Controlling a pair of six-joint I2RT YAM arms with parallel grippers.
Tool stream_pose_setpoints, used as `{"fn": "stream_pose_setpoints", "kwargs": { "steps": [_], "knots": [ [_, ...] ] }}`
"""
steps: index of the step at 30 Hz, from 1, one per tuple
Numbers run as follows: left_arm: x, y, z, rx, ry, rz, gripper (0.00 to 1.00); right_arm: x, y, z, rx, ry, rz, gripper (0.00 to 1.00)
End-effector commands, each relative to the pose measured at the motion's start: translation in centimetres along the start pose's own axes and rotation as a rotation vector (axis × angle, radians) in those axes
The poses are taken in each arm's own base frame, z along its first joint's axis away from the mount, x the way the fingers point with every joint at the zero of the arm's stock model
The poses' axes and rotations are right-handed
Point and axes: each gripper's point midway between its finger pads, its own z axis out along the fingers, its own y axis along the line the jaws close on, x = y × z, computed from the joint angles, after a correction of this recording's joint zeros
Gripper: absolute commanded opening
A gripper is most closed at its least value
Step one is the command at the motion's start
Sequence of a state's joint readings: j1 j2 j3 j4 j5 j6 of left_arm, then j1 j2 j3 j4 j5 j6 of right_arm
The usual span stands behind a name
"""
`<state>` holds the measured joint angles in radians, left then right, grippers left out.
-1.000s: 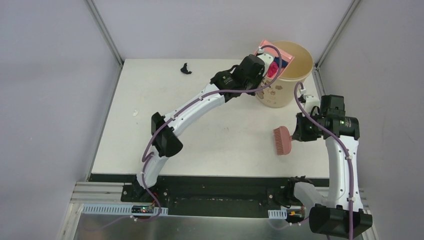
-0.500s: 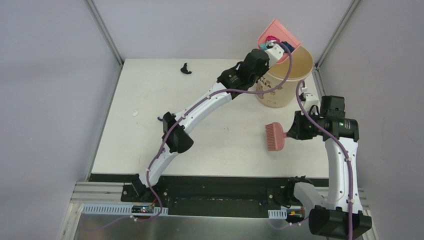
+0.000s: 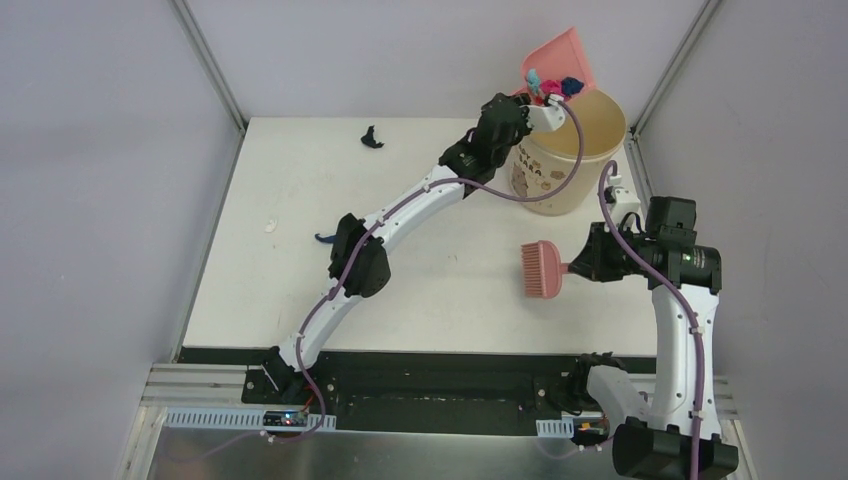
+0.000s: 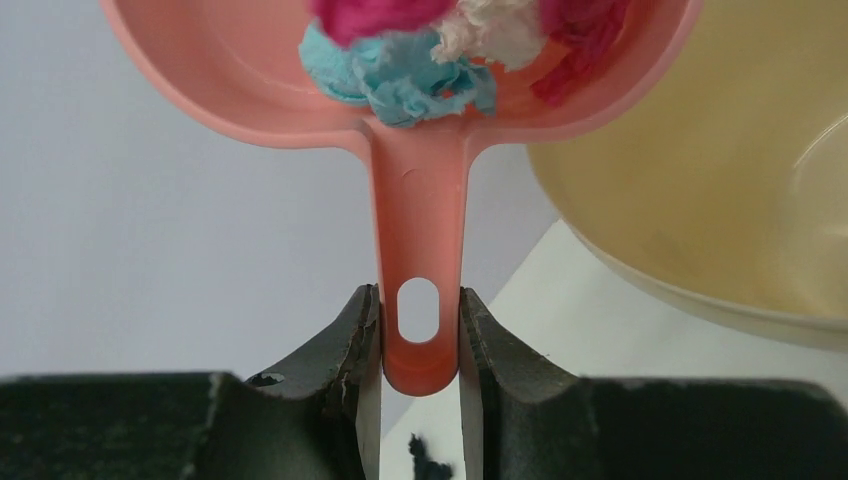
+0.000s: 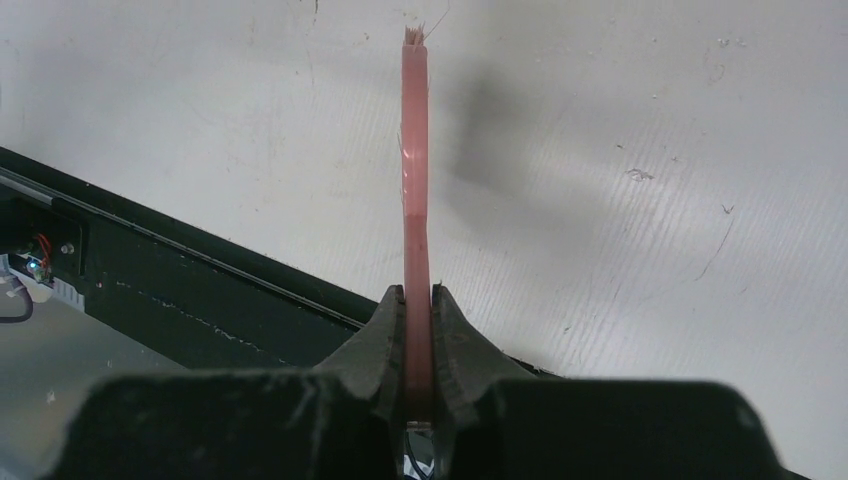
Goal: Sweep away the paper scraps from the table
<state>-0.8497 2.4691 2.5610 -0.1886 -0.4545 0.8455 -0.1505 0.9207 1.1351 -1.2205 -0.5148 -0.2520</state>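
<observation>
White table [image 3: 450, 290] mid-frame, beige bucket [image 3: 560, 190] upper right. Clenches pink dustpan [image 3: 565, 55] above it in left gripper [image 4: 420, 340], pink brush [image 3: 541, 271] right of centre in right gripper [image 5: 417, 330]. Carries paper scraps [image 4: 420, 70] in the pan; strays upper left.

Bright, even, diffuse light fills every view. The pink plastic brush [image 5: 415, 180] throws a soft grey shadow onto the white flat worktop [image 5: 650, 150]; the right pincer [image 5: 418, 296] blurs up close.

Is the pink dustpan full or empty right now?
Not empty. Crumpled teal, white and red paper scraps sit bunched in the dustpan by its handle, held near the bucket by the left gripper.
</observation>
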Motion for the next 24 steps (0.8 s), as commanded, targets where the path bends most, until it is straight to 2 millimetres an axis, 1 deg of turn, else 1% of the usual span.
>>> {"fn": "stream_pose_setpoints", "kwargs": {
  "steps": [1, 3, 5, 7, 9, 13, 16, 20, 24],
  "knots": [
    [-3.4, 6.3, 0.0, -0.121, -0.196, 0.21, 0.0, -1.4, 0.6, -0.3, -0.033, -0.072, -0.016, 0.0],
    [-3.3, 6.9, 0.3, -0.105, -0.248, 0.306, 0.0, -1.4, 0.7, -0.4, -0.034, -0.076, -0.016, 0.0],
    [-3.2, 7.7, 0.3, -0.109, -0.266, 0.337, 0.0, -1.4, 0.7, -0.5, -0.035, -0.082, -0.018, 0.0],
    [-3.0, 8.9, 0.1, -0.155, -0.255, 0.369, 0.0, -1.4, 0.8, -0.5, -0.035, -0.084, -0.017, 0.0],
    [-3.3, 9.7, -0.1, -0.213, -0.261, 0.403, 0.0, -1.5, 0.8, -0.4, -0.044, -0.082, -0.011, 0.0],
    [-3.5, 9.2, -0.3, -0.23, -0.275, 0.467, 0.0, -1.6, 0.9, -0.4, -0.056, -0.084, -0.005, 0.0],
    [-4.4, 9.2, -0.8, -0.263, -0.299, 0.477, 0.0, -1.6, 0.9, -0.5, -0.05, -0.093, -0.007, 0.0],
    [-5.3, 8.8, -1.1, -0.249, -0.317, 0.426, 0.0, -1.6, 0.9, -0.8, -0.046, -0.102, -0.009, 0.0],
    [-5.3, 9.1, -1.3, -0.241, -0.298, 0.336, 0.0, -1.6, 0.9, -0.7, -0.046, -0.103, -0.008, 0.0]
  ]
}}
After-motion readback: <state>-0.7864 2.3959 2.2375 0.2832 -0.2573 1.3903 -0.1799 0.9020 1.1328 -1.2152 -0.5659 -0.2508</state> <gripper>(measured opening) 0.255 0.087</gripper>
